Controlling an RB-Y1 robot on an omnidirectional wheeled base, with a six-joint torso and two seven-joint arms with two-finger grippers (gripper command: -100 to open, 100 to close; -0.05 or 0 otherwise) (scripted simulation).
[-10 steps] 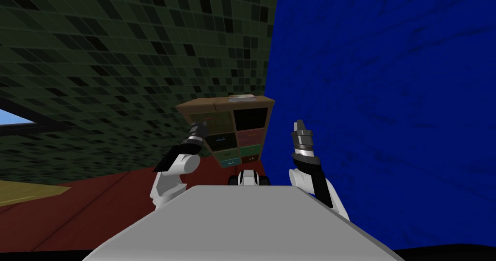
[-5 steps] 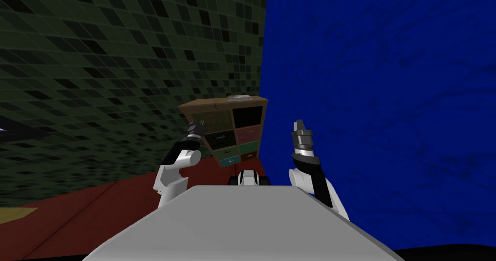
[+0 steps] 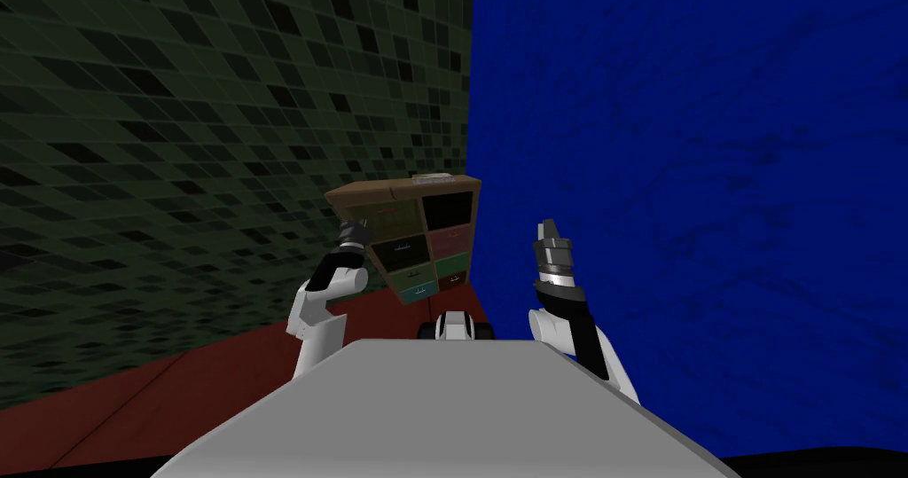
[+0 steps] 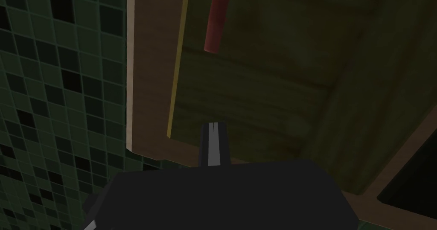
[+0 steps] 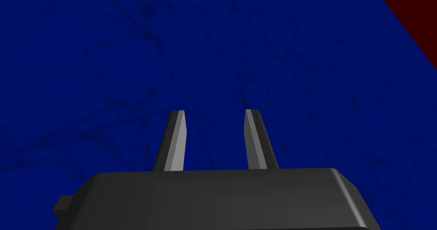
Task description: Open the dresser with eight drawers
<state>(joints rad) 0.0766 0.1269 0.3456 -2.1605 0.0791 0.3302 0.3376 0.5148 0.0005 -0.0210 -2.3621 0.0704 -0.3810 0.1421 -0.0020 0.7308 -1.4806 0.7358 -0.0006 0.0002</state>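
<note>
The dresser [image 3: 408,233] is a brown frame holding eight drawers of different colours, standing in the corner between a green tiled wall and a blue wall. My left gripper [image 3: 361,225] is at its top left drawer. In the left wrist view the left gripper [image 4: 213,129] is shut with nothing between its fingers. Its tips are close to the olive-green drawer front [image 4: 256,91], beside the frame's edge [image 4: 147,69] and well short of the red handle [image 4: 215,22]. My right gripper [image 3: 547,227] is raised before the blue wall; in its wrist view it [image 5: 214,114] stands open and empty.
A flat light object [image 3: 432,180] lies on the dresser's top. The top right compartment [image 3: 448,208] looks black. The green tiled wall [image 3: 177,144] runs along the left, the blue wall [image 3: 692,189] along the right, and dark red floor [image 3: 204,375] lies below.
The whole head picture has swung, so the window at the left edge has gone out of view. My left gripper has shifted slightly toward the dresser's left edge. The right arm has stayed put.
</note>
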